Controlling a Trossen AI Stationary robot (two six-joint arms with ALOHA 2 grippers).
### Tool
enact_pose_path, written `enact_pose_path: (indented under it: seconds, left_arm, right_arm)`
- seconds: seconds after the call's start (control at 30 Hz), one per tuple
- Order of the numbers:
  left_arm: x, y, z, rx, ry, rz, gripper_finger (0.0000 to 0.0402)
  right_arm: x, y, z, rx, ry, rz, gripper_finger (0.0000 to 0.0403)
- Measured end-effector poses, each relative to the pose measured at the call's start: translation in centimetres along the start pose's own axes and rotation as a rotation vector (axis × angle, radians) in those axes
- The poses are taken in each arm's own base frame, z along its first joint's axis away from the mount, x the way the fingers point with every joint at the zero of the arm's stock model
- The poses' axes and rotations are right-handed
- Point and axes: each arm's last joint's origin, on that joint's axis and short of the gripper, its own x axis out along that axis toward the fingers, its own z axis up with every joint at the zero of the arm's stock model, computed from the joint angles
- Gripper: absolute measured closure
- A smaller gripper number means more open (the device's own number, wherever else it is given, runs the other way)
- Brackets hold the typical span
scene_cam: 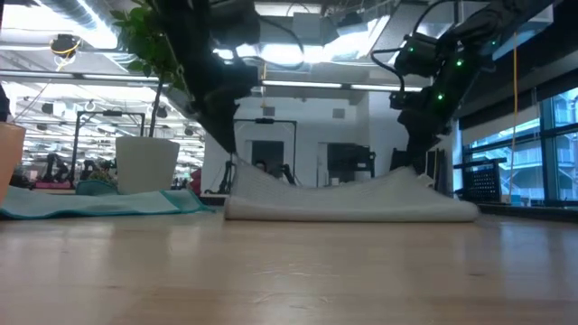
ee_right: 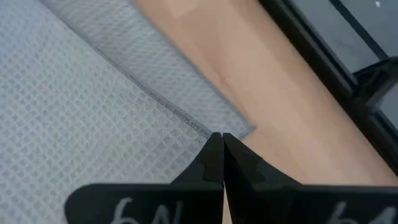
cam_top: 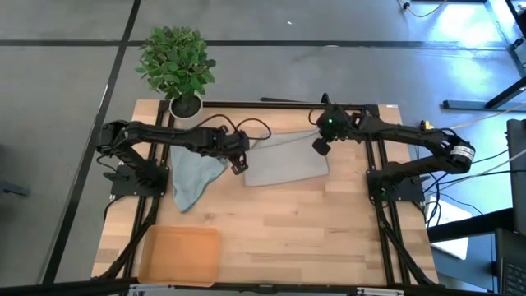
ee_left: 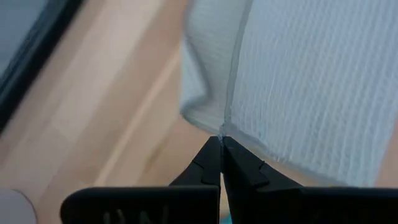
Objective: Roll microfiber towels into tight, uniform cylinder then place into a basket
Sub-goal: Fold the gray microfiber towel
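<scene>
The pale grey-green towel [cam_top: 283, 162] lies folded over at the table's far middle, and in the low view [scene_cam: 352, 203] both its upper corners are raised. My left gripper [cam_top: 239, 162] is shut on its left corner. My right gripper [cam_top: 320, 146] is shut on its right corner. The light blue-teal towel [cam_top: 194, 176] lies crumpled flat on the table left of it, under my left arm. The orange-tan basket [cam_top: 181, 253] sits at the near left, with nothing in it. My left gripper pinches the towel's left corner [ee_left: 222, 127] at its hemmed edge between its two fingertips, coming slanting down from the left. The corner is lifted a little [scene_cam: 238, 170]; the rest lies on the table. My right gripper pinches the top layer's right corner [ee_right: 208, 130] between its two fingertips, slanting down from the right. A lower layer [ee_right: 186, 81] lies flat beneath. The corner is raised a little [scene_cam: 408, 173].
A white pot with a green plant [cam_top: 186, 104] stands at the far left corner. Bare wooden table [cam_top: 329, 238] lies in front of the towel and right of the basket. Black frame rails run along the table's edges.
</scene>
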Motion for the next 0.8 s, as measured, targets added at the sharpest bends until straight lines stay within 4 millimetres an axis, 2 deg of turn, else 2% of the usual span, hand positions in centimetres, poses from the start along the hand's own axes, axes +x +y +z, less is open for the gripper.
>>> enact_pose_path:
  seconds: [0.5,0.8]
  left_arm:
    - [2.2,2.1,-0.6,-0.085,-0.053,0.075,0.0402]
    - [3.2,3.4,-0.3,-0.126,-0.050,0.102,0.0402]
  right_arm:
    - [3.6,-1.5,0.9,0.014,-0.036,-0.050,0.0403]
    - [4.5,-2.4,0.9,0.022,-0.026,-0.094,0.0403]
